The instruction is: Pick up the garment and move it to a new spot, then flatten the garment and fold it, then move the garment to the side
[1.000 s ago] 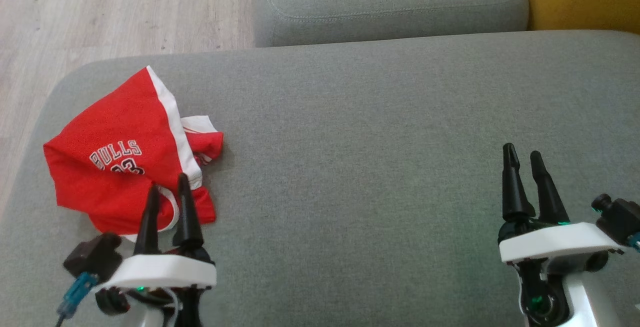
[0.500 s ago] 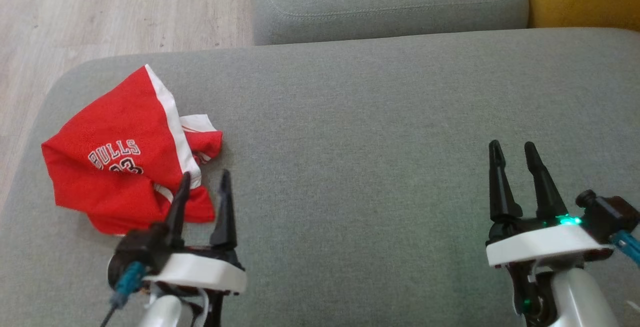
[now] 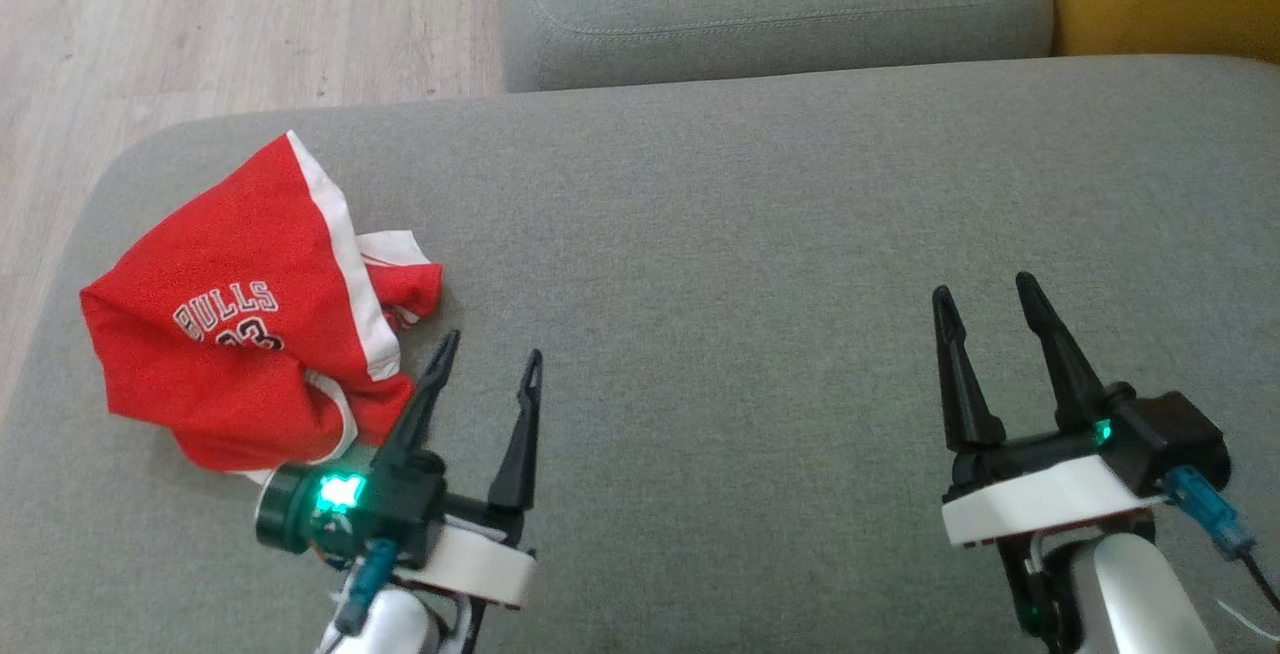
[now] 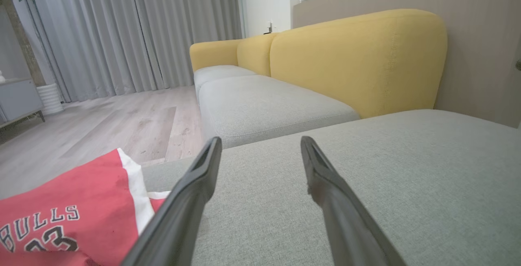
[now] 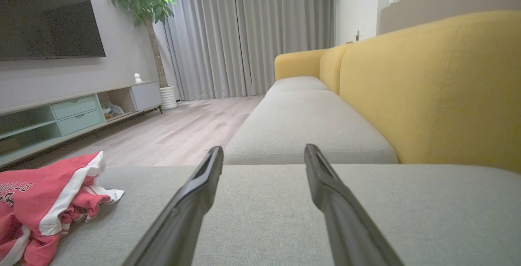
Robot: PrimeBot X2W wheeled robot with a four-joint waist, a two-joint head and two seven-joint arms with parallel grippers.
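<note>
Left hand (image 3: pixel 495 344) shifted right, red jersey (image 3: pixel 225 254) crumpled, white trim showing

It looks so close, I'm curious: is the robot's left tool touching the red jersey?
Cannot tell. In the head and left wrist views, one finger of the left tool overlaps the red jersey, hiding any gap.

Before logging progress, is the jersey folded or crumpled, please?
Crumpled: the jersey lies bunched in uneven, wrinkled layers on the cushion.
</note>
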